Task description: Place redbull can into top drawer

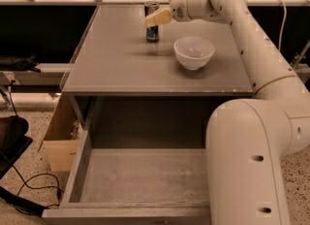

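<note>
Gripper [155, 18] is level with the upper half of the slim silver-and-blue redbull can [152, 32], which stands right at its fingers. Whether it clasps the can, I cannot tell. An off-centre squeeze could topple the can (white round bowl [194, 52] close beside) and it would never reach the wide grey wooden top drawer [140, 175], open far below.

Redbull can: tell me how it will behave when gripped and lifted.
The redbull can stands upright, tall and slim, so a sideways nudge would probably tip it, then it could roll. Its smooth metal skin looks slippery and likely dents under hard squeezing. The gripper is at its upper half.
</note>
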Available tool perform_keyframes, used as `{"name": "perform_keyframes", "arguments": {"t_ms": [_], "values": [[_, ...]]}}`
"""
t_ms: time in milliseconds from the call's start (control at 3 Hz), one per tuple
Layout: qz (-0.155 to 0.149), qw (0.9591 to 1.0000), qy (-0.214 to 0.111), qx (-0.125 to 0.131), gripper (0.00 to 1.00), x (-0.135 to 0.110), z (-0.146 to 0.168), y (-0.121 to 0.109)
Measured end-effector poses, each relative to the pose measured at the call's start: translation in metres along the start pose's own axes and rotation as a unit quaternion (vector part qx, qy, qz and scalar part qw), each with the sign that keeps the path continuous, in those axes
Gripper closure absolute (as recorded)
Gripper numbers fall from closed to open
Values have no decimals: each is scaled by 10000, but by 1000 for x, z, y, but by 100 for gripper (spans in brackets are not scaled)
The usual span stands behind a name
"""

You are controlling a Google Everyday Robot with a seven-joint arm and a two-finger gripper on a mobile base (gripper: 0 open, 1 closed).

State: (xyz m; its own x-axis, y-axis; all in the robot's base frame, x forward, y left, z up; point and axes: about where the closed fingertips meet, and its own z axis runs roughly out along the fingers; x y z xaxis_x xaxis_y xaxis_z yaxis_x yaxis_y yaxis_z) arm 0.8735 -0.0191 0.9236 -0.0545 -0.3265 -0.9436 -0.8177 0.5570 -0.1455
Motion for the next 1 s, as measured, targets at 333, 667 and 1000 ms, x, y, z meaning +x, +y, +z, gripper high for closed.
{"name": "perform_keyframes", "arguments": {"t_ms": [333, 667, 1000], "values": [[338, 9994, -81, 60, 3, 16, 16, -10], [434, 9985, -318, -93, 26, 11, 25, -4], [436, 9985, -323, -96, 49, 11, 25, -3]]}}
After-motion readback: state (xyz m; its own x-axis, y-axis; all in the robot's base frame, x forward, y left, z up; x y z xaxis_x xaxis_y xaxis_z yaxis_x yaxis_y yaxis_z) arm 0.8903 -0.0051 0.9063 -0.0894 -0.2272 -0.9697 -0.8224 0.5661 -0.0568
